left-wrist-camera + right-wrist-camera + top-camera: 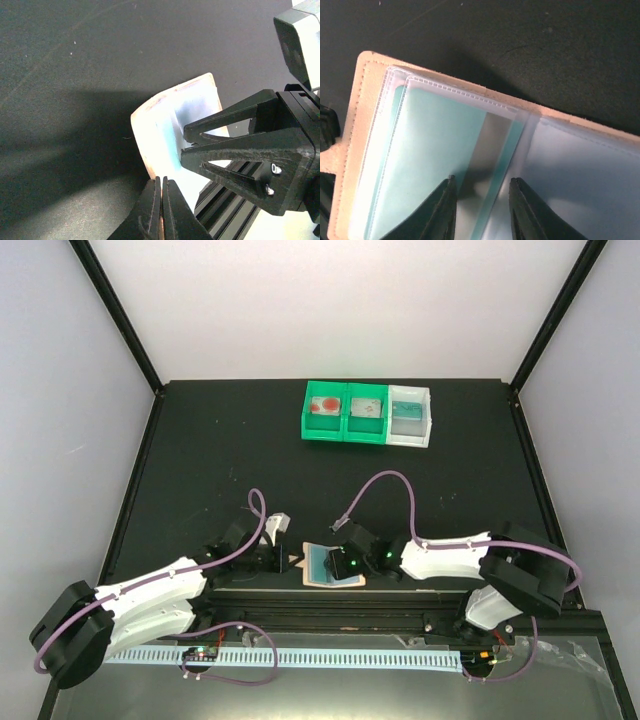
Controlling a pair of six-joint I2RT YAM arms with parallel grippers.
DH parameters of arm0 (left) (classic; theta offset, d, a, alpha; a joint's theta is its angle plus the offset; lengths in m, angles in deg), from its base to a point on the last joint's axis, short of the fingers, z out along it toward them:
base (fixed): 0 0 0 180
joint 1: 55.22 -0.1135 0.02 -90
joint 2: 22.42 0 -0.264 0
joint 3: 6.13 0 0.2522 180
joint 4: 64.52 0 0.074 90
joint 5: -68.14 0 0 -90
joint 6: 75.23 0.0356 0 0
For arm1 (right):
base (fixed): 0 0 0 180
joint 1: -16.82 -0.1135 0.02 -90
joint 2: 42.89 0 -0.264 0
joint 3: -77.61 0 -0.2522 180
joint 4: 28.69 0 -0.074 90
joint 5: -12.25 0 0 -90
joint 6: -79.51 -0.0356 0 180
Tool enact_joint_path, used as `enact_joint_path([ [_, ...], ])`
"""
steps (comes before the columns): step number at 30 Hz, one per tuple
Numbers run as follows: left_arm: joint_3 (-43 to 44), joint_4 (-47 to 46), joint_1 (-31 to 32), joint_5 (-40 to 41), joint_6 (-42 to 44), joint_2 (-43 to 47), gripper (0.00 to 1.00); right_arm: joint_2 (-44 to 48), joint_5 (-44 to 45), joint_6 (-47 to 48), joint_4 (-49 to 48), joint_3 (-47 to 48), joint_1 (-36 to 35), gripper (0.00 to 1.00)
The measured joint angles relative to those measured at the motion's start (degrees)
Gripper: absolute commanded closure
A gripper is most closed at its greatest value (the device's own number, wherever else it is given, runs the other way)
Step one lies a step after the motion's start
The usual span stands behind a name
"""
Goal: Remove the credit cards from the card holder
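Note:
The card holder (318,578) lies open near the table's front edge, tan outside with clear sleeves inside. In the right wrist view its tan border (360,125) frames a sleeve holding a teal credit card (435,145) with a dark stripe (492,145); another teal card edge shows behind it. My right gripper (482,186) stands open just above that card, jaws apart on either side of the stripe. My left gripper (162,186) is shut on the near edge of the holder (167,115), whose cover curls upward. The right gripper's fingers (225,117) reach over the holder from the right.
Two green bins (345,412) and a white bin (410,415) stand at the back of the black table, each with small items inside. A metal rail (330,615) runs along the front edge just in front of the holder. Purple cables loop from both arms.

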Motion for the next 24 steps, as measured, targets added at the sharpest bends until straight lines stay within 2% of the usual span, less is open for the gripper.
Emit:
enact_joint_path([
  [4, 0.0, 0.66, 0.0, 0.66, 0.02, -0.02, 0.98, -1.49, 0.33, -1.18, -1.22, -0.13, 0.0, 0.91],
  [9, 0.0, 1.55, 0.0, 2.01, -0.02, 0.15, 0.97, -1.53, 1.36, -2.01, -3.04, -1.66, 0.04, 0.95],
  [13, 0.39, 2.86, 0.0, 3.3, -0.04, 0.35, 0.71, -1.66, 1.51, -2.64, -5.11, -2.54, 0.04, 0.96],
  [15, 0.87, 3.96, 0.0, 4.26, -0.61, 0.98, 0.62, -2.01, 1.53, -2.95, -6.21, -2.73, 0.04, 0.96],
  [20, 1.62, 4.76, -0.02, 5.31, -1.38, 3.17, 0.51, -2.21, 1.53, -3.34, -7.76, -3.3, 0.04, 0.96],
  [24, 1.62, 3.13, -0.02, 4.85, -2.12, 3.8, 0.46, -2.21, 1.55, -3.61, -8.33, -3.58, 0.04, 0.96],
])
